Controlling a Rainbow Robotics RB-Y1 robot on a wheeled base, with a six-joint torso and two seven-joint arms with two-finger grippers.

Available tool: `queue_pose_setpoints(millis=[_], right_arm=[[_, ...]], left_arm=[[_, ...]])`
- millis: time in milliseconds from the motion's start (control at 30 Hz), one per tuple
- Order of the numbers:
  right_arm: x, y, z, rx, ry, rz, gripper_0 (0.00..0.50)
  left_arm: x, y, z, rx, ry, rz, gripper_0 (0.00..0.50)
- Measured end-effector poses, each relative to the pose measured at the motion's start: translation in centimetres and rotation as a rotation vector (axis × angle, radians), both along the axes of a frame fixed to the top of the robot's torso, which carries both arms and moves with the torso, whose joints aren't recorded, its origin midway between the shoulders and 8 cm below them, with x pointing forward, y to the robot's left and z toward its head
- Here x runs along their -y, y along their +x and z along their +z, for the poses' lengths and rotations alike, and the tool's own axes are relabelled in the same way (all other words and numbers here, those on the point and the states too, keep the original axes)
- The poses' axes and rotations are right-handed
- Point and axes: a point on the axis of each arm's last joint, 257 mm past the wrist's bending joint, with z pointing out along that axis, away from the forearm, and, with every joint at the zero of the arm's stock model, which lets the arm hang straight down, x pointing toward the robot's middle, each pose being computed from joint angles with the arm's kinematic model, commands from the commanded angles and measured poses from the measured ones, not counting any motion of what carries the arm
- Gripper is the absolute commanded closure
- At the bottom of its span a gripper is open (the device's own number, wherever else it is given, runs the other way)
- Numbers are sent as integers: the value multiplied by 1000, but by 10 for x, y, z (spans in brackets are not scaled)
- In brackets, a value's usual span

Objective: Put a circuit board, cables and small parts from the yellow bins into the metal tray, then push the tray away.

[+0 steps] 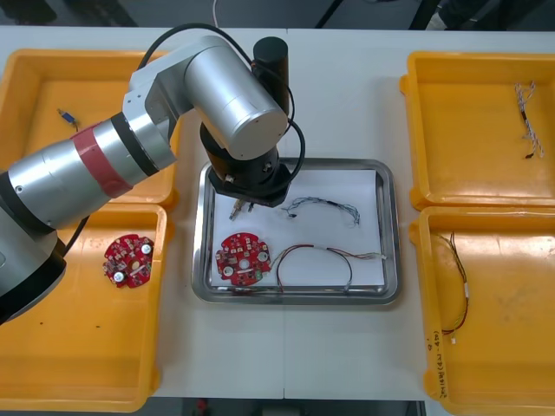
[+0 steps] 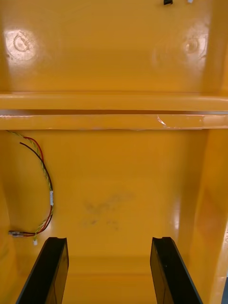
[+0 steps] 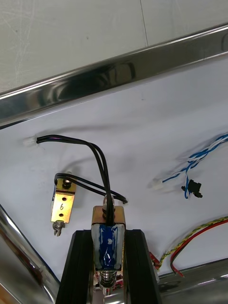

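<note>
Left gripper [image 1: 241,206] over metal tray [image 1: 392,243], clamping a small metal part [image 3: 108,224] with black cable [image 3: 97,156], right gripper [image 2: 109,256] spread wide above yellow bin [image 2: 123,190] with red and yellow cable [image 2: 46,190]

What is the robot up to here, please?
The left gripper holds a small metal part in its jaws over the metal tray. A circuit board, a blue and white cable and a red and yellow cable lie in it. The right gripper hangs open over a yellow bin.
</note>
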Motion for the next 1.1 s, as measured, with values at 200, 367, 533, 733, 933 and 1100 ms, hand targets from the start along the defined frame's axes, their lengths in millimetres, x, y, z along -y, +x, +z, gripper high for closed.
queue_pose_setpoints(millis=[200,367,533,733,933,1100], right_arm=[[-6,-7,-10,-1,5,-8,0],[-10,-11,-17,-12,37,-34,0],[-14,-12,-21,-7,45,-39,0],[-15,-14,-22,-9,45,-40,0],[-10,-13,-22,-6,34,-53,0],[-10,-13,-22,-6,33,-54,0]], left_arm=[[3,2,-7,8,-2,-10,498],[6,4,-8,18,-10,-16,498],[6,4,-8,18,-10,-16,464],[7,3,-13,25,0,-25,137],[6,3,-14,26,5,-26,0],[7,3,-14,27,3,-26,0]])
